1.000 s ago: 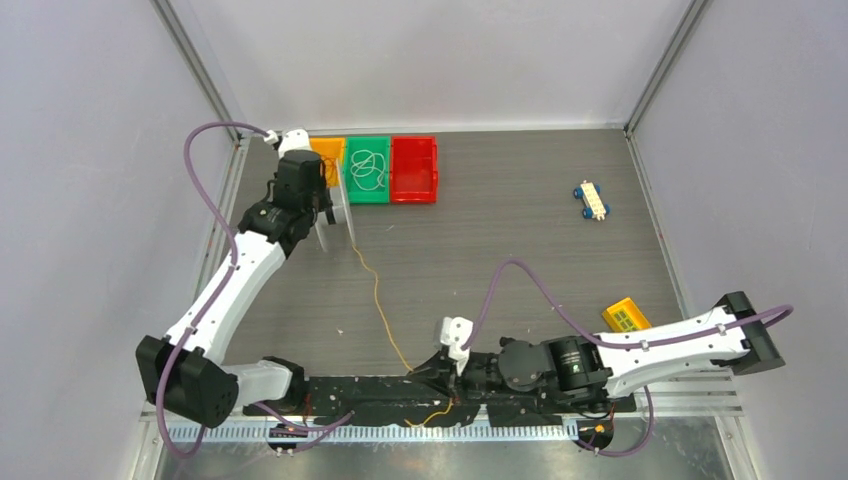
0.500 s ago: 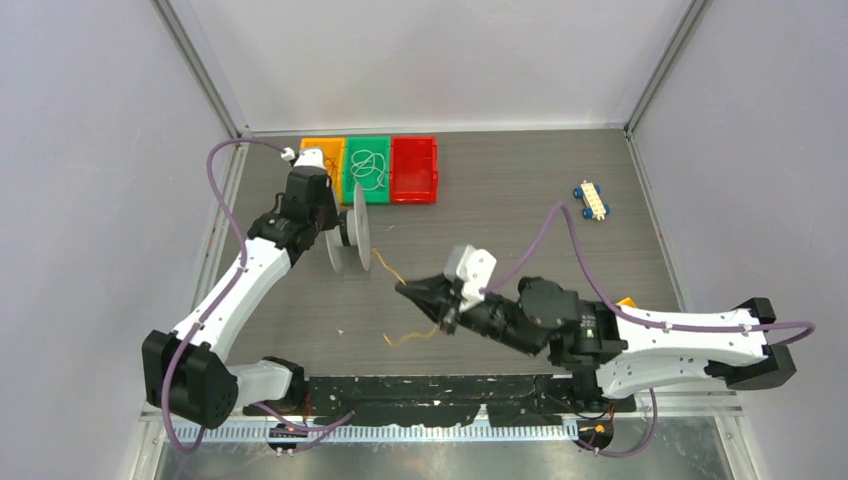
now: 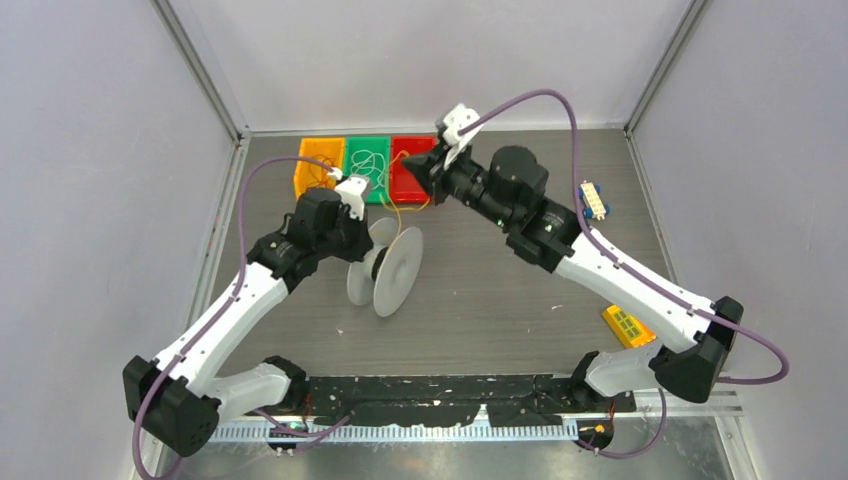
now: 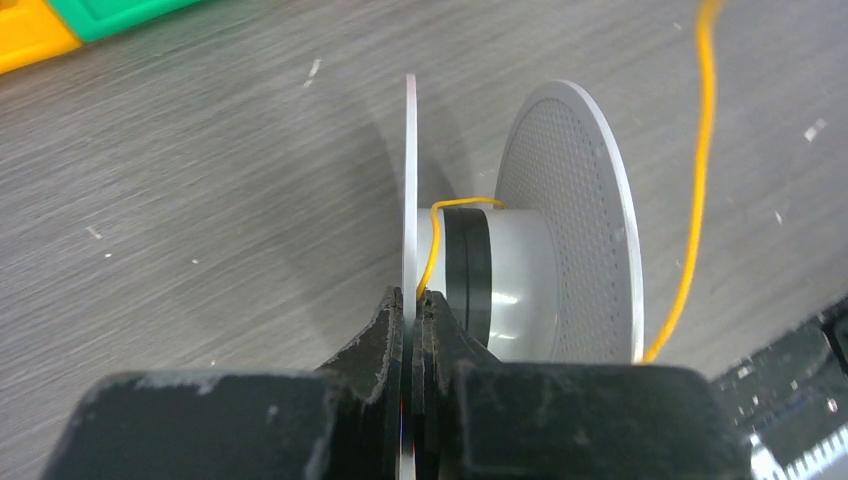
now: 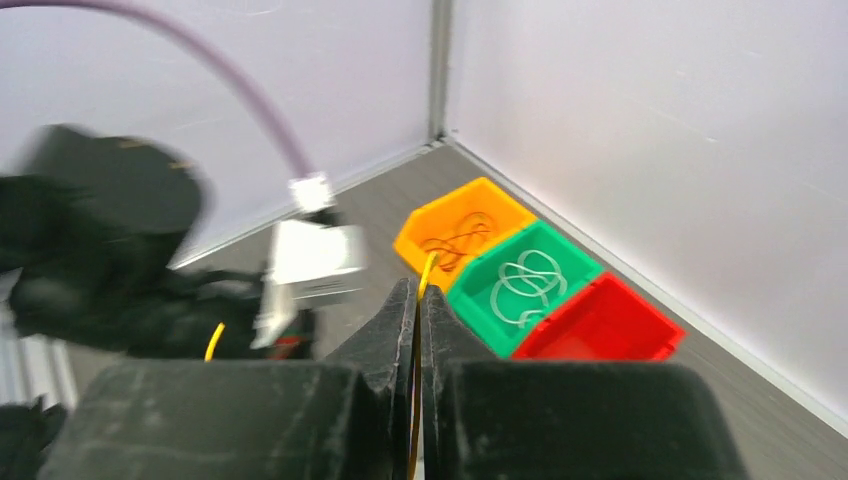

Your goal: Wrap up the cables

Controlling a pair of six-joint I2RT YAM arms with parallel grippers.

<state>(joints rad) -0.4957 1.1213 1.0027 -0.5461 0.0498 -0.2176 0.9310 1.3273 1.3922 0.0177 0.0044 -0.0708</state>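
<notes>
The yellow wire (image 4: 436, 222) loops once round the hub of a grey spool (image 4: 560, 230); a free strand (image 4: 700, 150) hangs to its right. My left gripper (image 4: 411, 300) is shut on the spool's near flange. In the top view it (image 3: 362, 250) holds the spool (image 3: 397, 272) on edge over the table's left middle. My right gripper (image 5: 418, 292) is shut on the yellow wire (image 5: 428, 266), which runs up between its jaws. In the top view it (image 3: 408, 166) is high by the bins, with the wire (image 3: 400, 207) sagging down to the spool.
Orange (image 3: 318, 160), green (image 3: 368, 160) and red (image 3: 412, 178) bins stand at the back; the green one holds a white wire and the orange one a dark wire (image 5: 462, 238). A toy car (image 3: 592, 200) is back right. A small yellow crate (image 3: 625, 322) lies right.
My right gripper has swung from the near edge up and back to the bins, pulling the yellow wire with it. My left gripper has carried the spool from back left toward the middle and turned it.
</notes>
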